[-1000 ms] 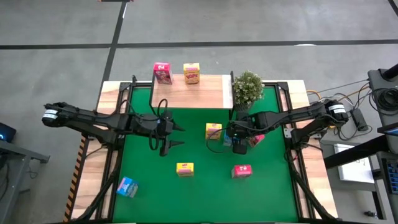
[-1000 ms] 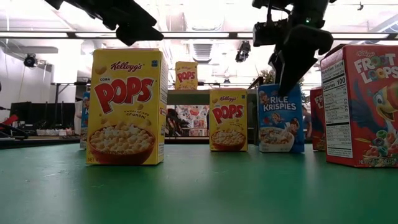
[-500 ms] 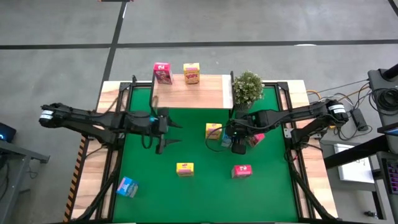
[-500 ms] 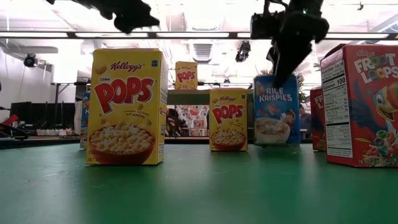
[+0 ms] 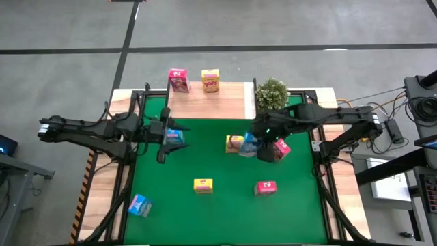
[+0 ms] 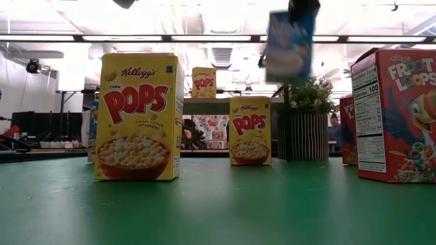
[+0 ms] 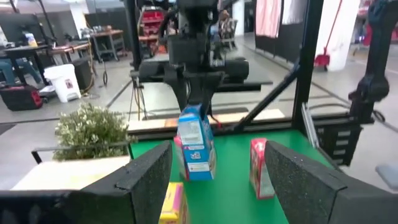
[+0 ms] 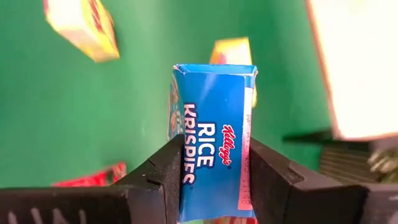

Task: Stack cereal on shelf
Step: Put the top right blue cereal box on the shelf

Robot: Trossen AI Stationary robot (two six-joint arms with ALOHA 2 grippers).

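My right claw [image 8: 214,180] is clamped on a blue cereal box [image 8: 214,163], one finger pressed to each side of it. The box hangs in the air, clear of the green table [image 5: 218,205]; from table height it [image 6: 289,44] shows well above the other boxes. From above it [image 5: 250,144] sits over the middle of the table, just beside a yellow box [image 5: 234,143] and near a pink-red box [image 5: 281,147].

My left claw [image 5: 164,134] hovers over the left side of the table with its fingers spread apart, another blue box [image 5: 174,137] right by them.

The shelf [image 5: 212,104] lies along the far edge, with a pink-red box [image 5: 178,80] and a yellow box [image 5: 210,80] standing at its back. A potted plant [image 5: 272,96] stands at its right end.

Nearer the front stand a yellow box [image 5: 203,185] and a pink-red box [image 5: 265,187]; a blue box [image 5: 139,205] lies tilted at the front left.
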